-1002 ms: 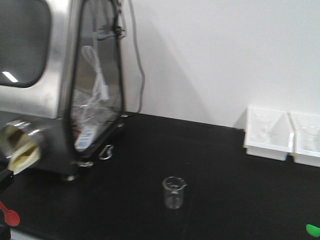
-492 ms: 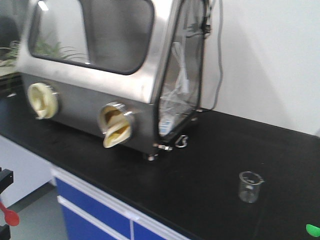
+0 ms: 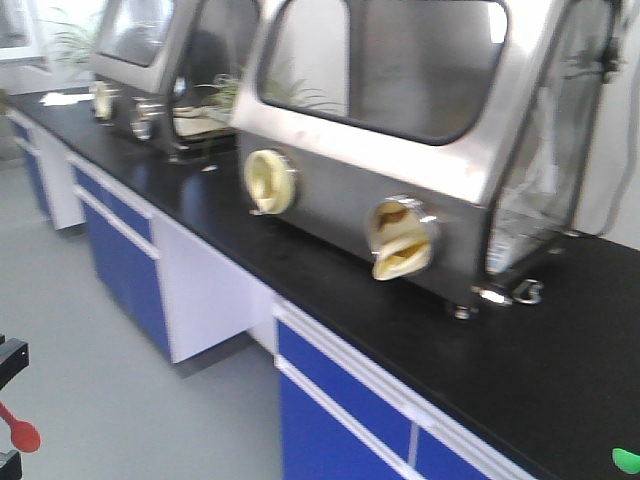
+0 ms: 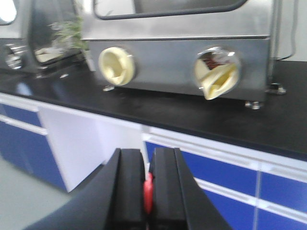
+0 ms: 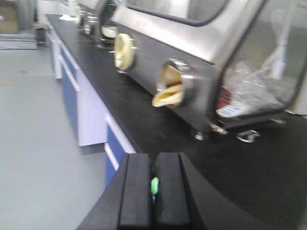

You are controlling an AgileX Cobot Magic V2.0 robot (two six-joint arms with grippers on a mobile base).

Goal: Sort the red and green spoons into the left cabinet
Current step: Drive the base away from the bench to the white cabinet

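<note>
Two spoon ends show in the front view: the red spoon (image 3: 20,435) bowl at 8 o'clock on the frame edge, and the green spoon (image 3: 626,460) tip at 4 o'clock. A steel glove box (image 3: 400,150) stands on the black counter (image 3: 560,370) toward 1 o'clock.

Left wrist view: the left gripper (image 4: 148,160) is clamped on the red spoon, with red visible between the pads at 6 o'clock.

Right wrist view: the right gripper (image 5: 153,163) pinches the green spoon, with the glove box at 1 o'clock.
</note>
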